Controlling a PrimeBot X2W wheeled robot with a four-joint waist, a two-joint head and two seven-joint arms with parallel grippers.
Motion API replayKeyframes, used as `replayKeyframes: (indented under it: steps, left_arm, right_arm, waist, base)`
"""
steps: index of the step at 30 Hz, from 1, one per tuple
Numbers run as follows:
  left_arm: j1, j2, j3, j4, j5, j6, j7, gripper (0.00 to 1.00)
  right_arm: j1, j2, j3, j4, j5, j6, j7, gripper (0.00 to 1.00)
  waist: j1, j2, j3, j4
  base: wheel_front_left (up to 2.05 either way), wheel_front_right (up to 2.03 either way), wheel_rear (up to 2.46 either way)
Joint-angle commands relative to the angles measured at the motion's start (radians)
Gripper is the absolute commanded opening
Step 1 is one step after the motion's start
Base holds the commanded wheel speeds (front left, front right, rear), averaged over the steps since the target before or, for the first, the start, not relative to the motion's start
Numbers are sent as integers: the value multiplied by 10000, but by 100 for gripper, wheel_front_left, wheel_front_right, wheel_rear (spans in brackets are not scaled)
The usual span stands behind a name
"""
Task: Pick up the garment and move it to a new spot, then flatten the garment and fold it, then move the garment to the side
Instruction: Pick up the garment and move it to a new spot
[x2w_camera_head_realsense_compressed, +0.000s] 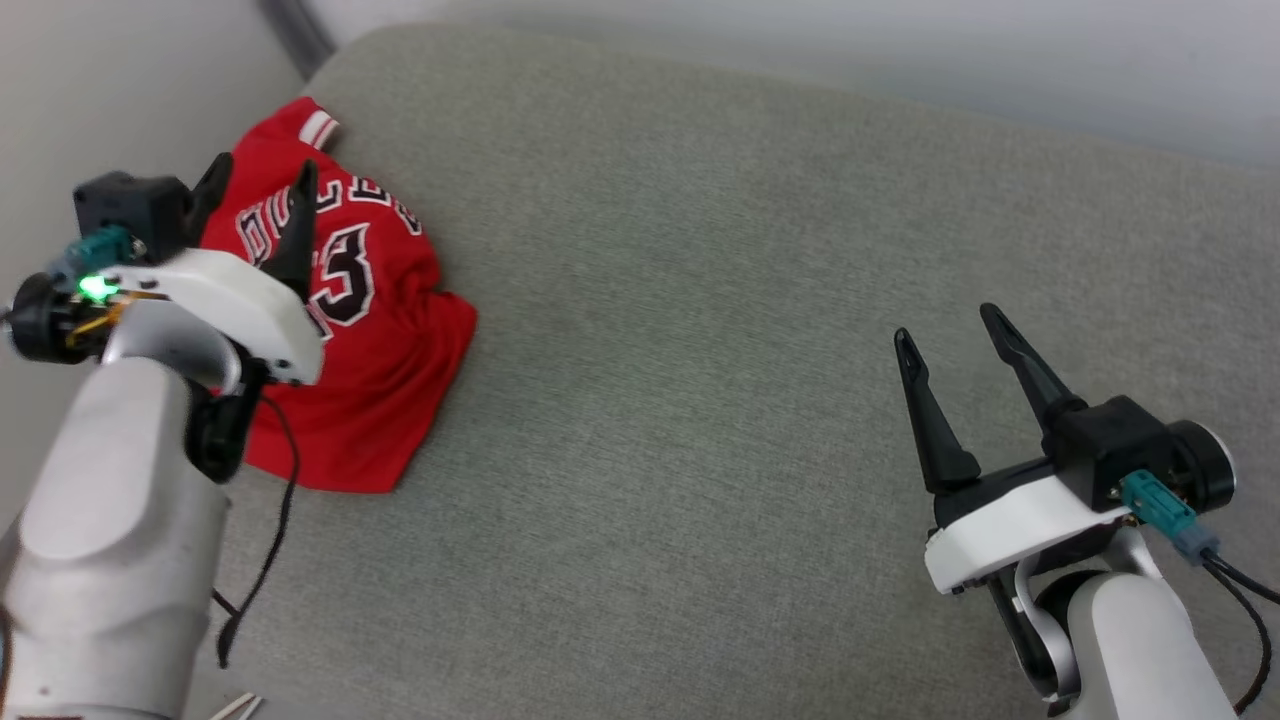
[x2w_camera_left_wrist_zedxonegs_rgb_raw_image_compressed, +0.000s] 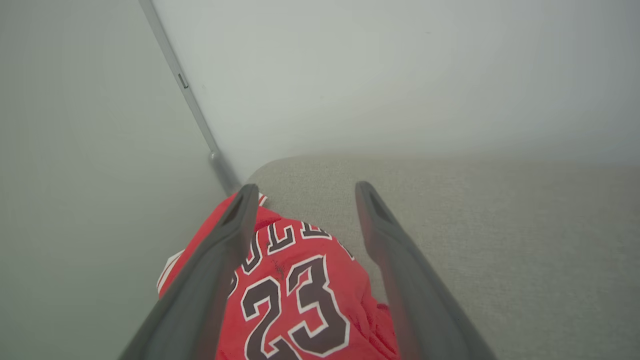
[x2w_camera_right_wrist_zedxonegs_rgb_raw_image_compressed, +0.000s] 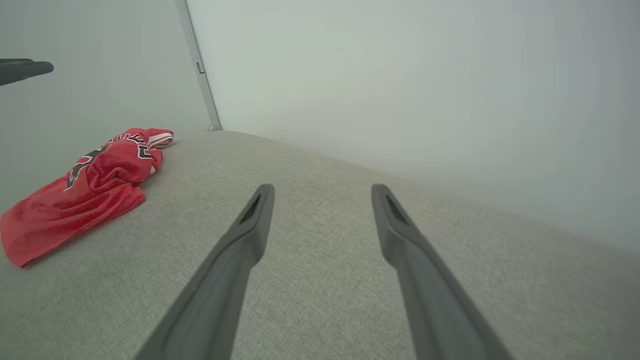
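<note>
Hanging over the far left corner of the gray cushion (x2w_camera_head_realsense_compressed: 700, 300), the left gripper (x2w_camera_head_realsense_compressed: 265, 168) has its two dark fingers spread wide and holds nothing. The garment (x2w_camera_head_realsense_compressed: 380, 330) lies right under it. It is a red shirt in a rumpled heap, with the black number 23 facing up. It sits close to the cushion's left edge, near the back corner.

I think the shirt is light, soft and floppy. It will likely droop and fold over when lifted, and the smooth cloth may slip, so the pinch should be firm. A good place to grab looks like a raised wrinkle near the number, or the top edge by the striped trim (x2w_camera_head_realsense_compressed: 320, 125).

The cushion is flat, wide and covered in woven cloth, with lots of room in the middle to spread the shirt out. Over on the right, well apart from the shirt, the right gripper (x2w_camera_head_realsense_compressed: 946, 325) hangs above the cushion with its fingers wide and nothing in them.

Pale walls (x2w_camera_head_realsense_compressed: 900, 60) stand behind and to the left. A thin gray strip (x2w_camera_head_realsense_compressed: 295, 35) runs down the corner where they meet.
</note>
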Motion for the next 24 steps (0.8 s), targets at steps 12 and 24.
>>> replayKeyframes:
  steps: [12, 24]
  left_arm:
    - [-1104, 2620, -1886, 1545, -3879, 10, 6078, 100]
    - [-773, 2378, -1989, 3105, -4456, 110, 6500, 0]
  right_arm:
    - [-1001, -198, 118, 140, 35, -5, -297, 100]
    - [-1542, -359, 411, 431, 182, -5, -446, 100]
  waist:
    - [-2, 0, 2155, -1403]
    - [-2, 0, 2514, -1612]
  base:
    - [0, 0, 0]
    - [0, 0, 0]
